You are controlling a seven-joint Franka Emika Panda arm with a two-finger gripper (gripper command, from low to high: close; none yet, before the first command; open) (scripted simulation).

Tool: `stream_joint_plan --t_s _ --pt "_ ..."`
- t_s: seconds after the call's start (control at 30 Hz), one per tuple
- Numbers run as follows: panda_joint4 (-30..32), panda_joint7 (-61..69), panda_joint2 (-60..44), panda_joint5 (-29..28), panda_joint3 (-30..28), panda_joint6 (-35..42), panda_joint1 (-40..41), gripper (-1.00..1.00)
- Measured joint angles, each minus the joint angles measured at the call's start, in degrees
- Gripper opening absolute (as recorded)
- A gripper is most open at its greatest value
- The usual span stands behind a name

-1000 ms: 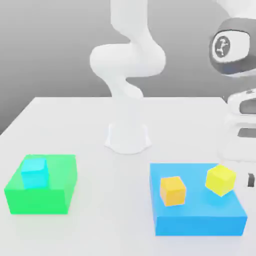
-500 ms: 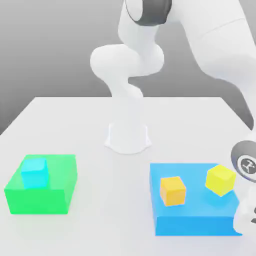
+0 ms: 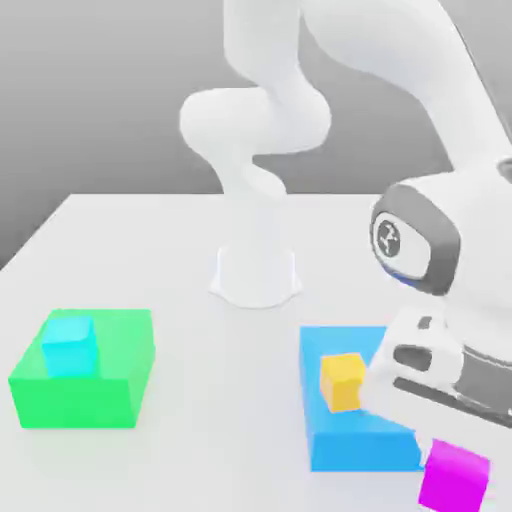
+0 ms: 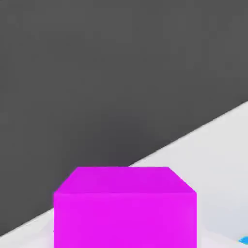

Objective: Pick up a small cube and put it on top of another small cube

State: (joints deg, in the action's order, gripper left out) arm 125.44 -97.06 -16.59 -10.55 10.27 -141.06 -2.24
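In the exterior view the white arm [image 3: 400, 80] reaches down at the exterior view's right, its hand over the near right part of the blue block [image 3: 345, 440]; a magenta cube [image 3: 453, 478] hangs just under the gripper [image 3: 448, 455], clear of the blue block's near edge; the fingers appear closed tight on it, so the cube is taken as held. An orange cube [image 3: 343, 381] sits on the blue block, just beside the hand; a cyan cube [image 3: 68, 344] sits on a green block [image 3: 85, 385] well apart, at the exterior view's left; both blocks rest on the white table [image 3: 200, 260]. In the hand view the magenta cube [image 4: 125, 208] sits close under the camera, level and square, with table beyond. The step in hand looks like carrying the magenta cube to its target, probably the nearby orange cube; doing it well means lifting clear of the orange cube's top before crossing, keeping the cube level, centring it squarely above, lowering gently until it touches, and only then releasing.
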Motion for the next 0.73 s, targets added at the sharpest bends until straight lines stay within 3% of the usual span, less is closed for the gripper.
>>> stream_joint_plan --t_s 0.2,0.3,0.43,0.6,0.63,0.73 --pt "8.9 10.6 11.3 3.4 -6.7 1.9 10.2 -1.00" --pt "14.7 18.4 19.3 5.0 -11.9 3.8 20.1 -1.00" --pt "22.0 27.9 29.4 6.4 -18.8 6.2 25.7 -1.00" --pt "26.6 31.5 25.7 7.9 -21.4 -2.0 27.5 -1.00" --pt "27.1 31.7 24.4 8.2 -21.5 -3.8 27.5 1.00" --pt "27.1 31.7 24.4 8.2 -21.5 -3.8 27.5 1.00"
